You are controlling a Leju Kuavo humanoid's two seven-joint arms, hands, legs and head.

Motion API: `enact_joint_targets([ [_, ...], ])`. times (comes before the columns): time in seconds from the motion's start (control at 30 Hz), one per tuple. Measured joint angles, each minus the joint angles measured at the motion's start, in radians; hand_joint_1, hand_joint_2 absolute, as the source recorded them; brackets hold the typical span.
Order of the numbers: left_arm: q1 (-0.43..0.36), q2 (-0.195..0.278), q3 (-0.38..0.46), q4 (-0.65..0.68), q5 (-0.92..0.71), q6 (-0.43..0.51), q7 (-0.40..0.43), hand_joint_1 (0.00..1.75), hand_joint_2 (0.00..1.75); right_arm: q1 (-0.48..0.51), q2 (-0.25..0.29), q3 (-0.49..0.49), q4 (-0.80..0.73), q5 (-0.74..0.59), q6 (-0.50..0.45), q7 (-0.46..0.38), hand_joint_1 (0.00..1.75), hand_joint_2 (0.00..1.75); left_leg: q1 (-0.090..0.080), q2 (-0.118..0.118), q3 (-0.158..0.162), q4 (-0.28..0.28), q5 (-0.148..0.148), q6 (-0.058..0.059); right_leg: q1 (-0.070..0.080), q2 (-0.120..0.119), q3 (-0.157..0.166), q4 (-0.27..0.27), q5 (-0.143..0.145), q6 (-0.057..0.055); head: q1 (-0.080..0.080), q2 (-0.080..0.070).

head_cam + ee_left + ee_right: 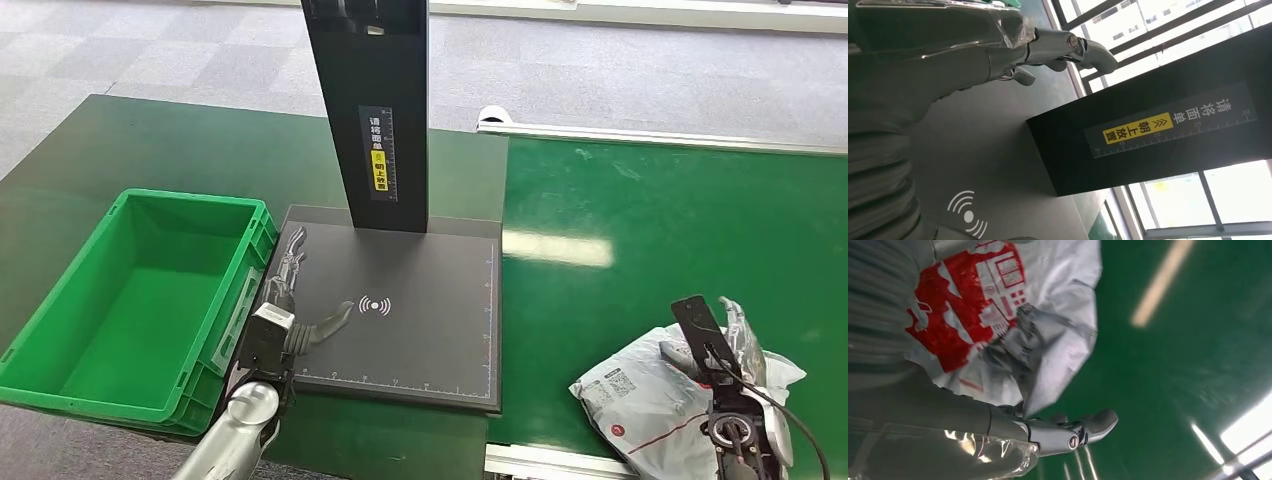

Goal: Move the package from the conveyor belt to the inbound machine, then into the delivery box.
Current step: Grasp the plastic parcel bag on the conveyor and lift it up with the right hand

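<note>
A grey plastic package (640,400) with red print lies crumpled on the green conveyor belt (680,230) at the near right. My right hand (725,345) lies over its right part, fingers stretched out past its edge. In the right wrist view the package (998,300) sits against the palm and the straight fingers (1073,432) reach beyond it over the belt. The inbound machine's black plate (420,320) lies in the middle. My left hand (290,290) hovers at the plate's left edge with fingers apart and holds nothing. The green delivery box (190,196) stands empty to its left.
The machine's black column (375,110) rises from the back of the plate, with a yellow label (1138,129) on it. The belt's metal rail (560,462) runs along its near edge. Grey floor tiles lie beyond the table.
</note>
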Motion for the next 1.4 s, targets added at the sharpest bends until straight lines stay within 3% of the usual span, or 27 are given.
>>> enact_joint_targets([
  [0.2, -0.021, -0.005, 0.009, 0.028, 0.0, 0.002, 0.0, 0.0, 1.75, -0.05, -0.024, -0.009, 0.111, 0.079, 0.114, 0.07, 0.0, 1.75, 0.0, 0.001, 0.001, 0.0, 0.0, 0.0, 0.0, 0.001, 0.0, 0.0, 0.0, 0.0, 0.0, 0.0],
  [0.67, -0.024, -0.009, 0.032, 0.038, -0.002, 0.002, 0.0, 0.0, 1.75, -0.122, -0.028, -0.009, 0.22, 0.119, 0.117, 0.07, 0.0, 1.75, 0.0, 0.0, 0.002, 0.0, 0.0, 0.0, 0.0, 0.0, 0.002, 0.0, 0.0, 0.0, 0.0, 0.0],
  [0.8, -0.024, -0.013, 0.039, 0.043, -0.009, 0.001, 0.0, 0.0, 1.75, -0.137, -0.027, -0.008, 0.247, 0.144, 0.118, 0.033, 1.75, 1.75, 0.0, 0.0, 0.002, 0.0, 0.0, 0.0, 0.0, 0.0, 0.003, 0.0, 0.0, 0.0, 0.0, 0.0],
  [1.4, -0.02, -0.015, 0.041, 0.043, -0.012, 0.0, 0.0, 0.0, 1.75, -0.138, -0.001, -0.008, 0.234, 0.144, 0.096, -0.076, 1.75, 1.75, 0.0, 0.0, 0.002, 0.0, 0.0, 0.0, 0.0, 0.0, 0.003, 0.0, 0.0, 0.0, 0.0, 0.0],
])
